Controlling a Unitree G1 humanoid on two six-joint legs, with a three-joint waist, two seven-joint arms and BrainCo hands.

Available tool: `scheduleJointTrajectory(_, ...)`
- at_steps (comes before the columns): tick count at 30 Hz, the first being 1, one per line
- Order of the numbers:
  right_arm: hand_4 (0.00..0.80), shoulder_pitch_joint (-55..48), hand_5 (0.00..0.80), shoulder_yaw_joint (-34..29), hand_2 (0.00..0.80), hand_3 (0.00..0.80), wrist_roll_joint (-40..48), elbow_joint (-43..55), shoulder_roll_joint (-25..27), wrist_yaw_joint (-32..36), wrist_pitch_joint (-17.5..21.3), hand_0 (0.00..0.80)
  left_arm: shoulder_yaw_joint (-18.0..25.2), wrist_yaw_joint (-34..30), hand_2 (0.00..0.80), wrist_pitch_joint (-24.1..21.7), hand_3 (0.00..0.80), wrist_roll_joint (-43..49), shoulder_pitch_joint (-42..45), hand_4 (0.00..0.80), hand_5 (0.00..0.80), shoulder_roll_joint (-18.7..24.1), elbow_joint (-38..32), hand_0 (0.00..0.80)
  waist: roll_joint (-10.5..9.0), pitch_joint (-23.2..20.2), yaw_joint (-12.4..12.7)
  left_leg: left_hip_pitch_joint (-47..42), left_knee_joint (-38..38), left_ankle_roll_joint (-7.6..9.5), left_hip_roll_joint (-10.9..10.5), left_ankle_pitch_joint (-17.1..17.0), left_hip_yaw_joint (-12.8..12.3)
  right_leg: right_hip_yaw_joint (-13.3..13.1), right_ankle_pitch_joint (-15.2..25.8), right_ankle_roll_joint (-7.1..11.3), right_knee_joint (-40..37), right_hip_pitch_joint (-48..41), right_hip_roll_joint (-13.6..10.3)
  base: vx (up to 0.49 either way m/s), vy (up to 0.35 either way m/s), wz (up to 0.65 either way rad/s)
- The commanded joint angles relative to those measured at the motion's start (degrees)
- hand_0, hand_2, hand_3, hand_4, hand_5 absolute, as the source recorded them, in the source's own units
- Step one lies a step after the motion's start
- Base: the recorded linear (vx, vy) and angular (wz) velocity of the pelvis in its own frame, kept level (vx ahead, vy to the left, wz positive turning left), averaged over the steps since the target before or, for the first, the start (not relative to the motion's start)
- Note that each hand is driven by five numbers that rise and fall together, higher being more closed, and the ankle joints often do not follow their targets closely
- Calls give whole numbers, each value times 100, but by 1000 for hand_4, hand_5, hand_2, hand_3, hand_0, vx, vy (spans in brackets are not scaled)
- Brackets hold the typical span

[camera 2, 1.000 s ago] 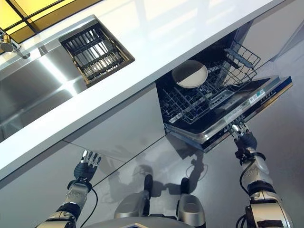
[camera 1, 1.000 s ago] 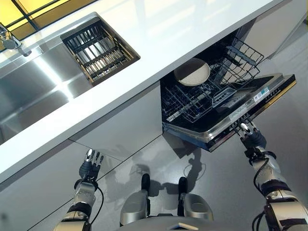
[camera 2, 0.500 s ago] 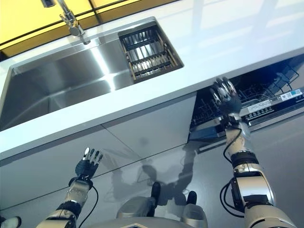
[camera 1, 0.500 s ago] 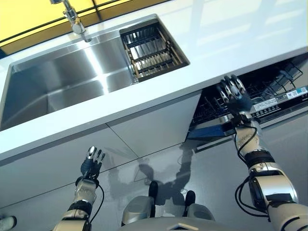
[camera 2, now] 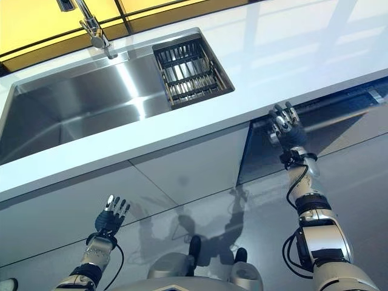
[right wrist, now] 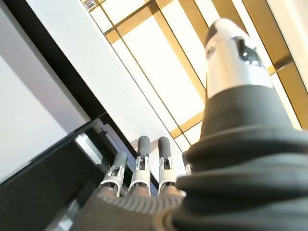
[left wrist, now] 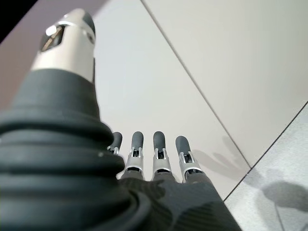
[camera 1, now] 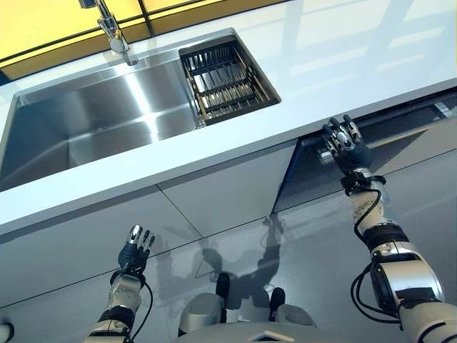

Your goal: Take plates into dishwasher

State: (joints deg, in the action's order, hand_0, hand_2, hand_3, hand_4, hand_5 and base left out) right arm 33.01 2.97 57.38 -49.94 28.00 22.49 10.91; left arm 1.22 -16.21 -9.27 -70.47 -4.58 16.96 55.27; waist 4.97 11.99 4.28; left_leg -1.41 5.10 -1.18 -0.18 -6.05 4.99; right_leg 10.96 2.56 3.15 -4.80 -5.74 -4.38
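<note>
- Left eye view: right hand (camera 1: 344, 145) at 3 o'clock, fingers straight and flat against the top edge of the dishwasher door (camera 1: 371, 153), which sits nearly shut under the worktop (camera 1: 343, 64). Judged as a push to close it. No plates visible; whether any sit inside cannot be told.
- Right eye view: left hand (camera 2: 109, 215) at 7 o'clock, fingers relaxed, empty, in front of the cabinet front (camera 2: 182, 167), apparently idle. Sink (camera 2: 73, 103) at 11 o'clock holds an empty rack (camera 2: 191, 70).
- Left wrist view: fingers extended, grasping nothing.
- Right wrist view: fingers straight, tips at the door's dark upper edge, suited to pressing rather than gripping.
</note>
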Motion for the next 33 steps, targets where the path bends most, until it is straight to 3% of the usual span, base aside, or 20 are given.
scheduleJointTrajectory(1, 0, 230, 0, 5, 0, 0, -250, 581, 20, -278, 452, 0, -160, 31, 0, -114, 0, 317, -292, 0, 0, 202, 36, 0, -303, -323, 289, -318, -73, 296, -365, 485, -228, -349, -185, 24, 641, 216, -45, 0, 0, 0)
scheduleJointTrajectory(4, 0, -211, 0, -97, 0, 0, -212, 606, -116, -394, 721, 0, -110, 44, 0, -121, 0, 362, -245, 0, 0, 171, 25, 0, -345, -321, 231, -373, -69, 308, -338, 515, -257, -405, -193, 23, 655, 183, -16, 0, 0, 0)
scheduleJointTrajectory(10, 0, -914, 0, -390, 0, 0, 29, 405, -360, 208, 721, 0, -21, 27, 0, -122, 0, 461, -183, 0, 0, 148, 81, 0, -383, -335, 134, -477, -56, 329, -310, 577, -337, -507, -187, 28, 615, 100, 20, -2, 8, -4)
scheduleJointTrajectory(13, 0, -1229, 0, -335, 0, 0, -597, 198, -420, 71, 737, 0, 10, 97, 0, -148, 0, 495, -186, 0, 0, 108, 121, 0, -408, -358, 81, -516, -37, 329, -308, 589, -364, -569, -163, 34, 550, 51, 40, -8, 30, -11)
scheduleJointTrajectory(15, 0, -1637, 0, -51, 0, 0, -2045, -115, -464, -620, 761, 0, 38, 157, 0, -189, 0, 555, -172, 0, 0, 47, 215, 0, -442, -397, 24, -550, -10, 315, -296, 581, -400, -626, -140, 50, 509, 20, 53, -1, 56, -6)
scheduleJointTrajectory(19, 0, -2152, 0, 552, 0, 0, -3480, -573, -625, -1319, 390, 0, -30, 238, 0, -307, 0, 628, -156, 0, 0, -8, 453, 0, -514, -430, -32, -565, -10, 305, -288, 565, -439, -663, -113, 70, 499, 6, 61, 1, 28, -4)
scheduleJointTrajectory(23, 0, -2250, 0, 897, 0, 0, -4181, -1283, -918, -1711, -33, 0, -78, 204, 0, -298, 0, 798, -192, 0, 0, -73, 774, 0, -550, -457, -9, -606, -10, 315, -311, 563, -427, -662, -60, 60, 427, -61, 61, 28, 40, -7)
scheduleJointTrajectory(27, 0, -2267, 0, 974, 0, 0, -4090, -1712, -1145, -1744, -408, 0, -179, 114, 0, -201, 0, 1016, -221, 0, 0, -176, 1076, 0, -536, -514, 28, -624, -10, 308, -325, 551, -431, -650, -19, 43, 338, -131, 50, 40, 59, -1)
scheduleJointTrajectory(33, 0, -2438, 0, 791, 0, 0, -4003, -1939, -1335, -1973, -477, 0, -247, -121, 0, 9, 0, 1204, -128, 0, 0, -353, 1366, 0, -501, -609, 6, -653, -10, 288, -327, 551, -503, -616, -29, 45, 310, -189, 30, 41, 60, 1)
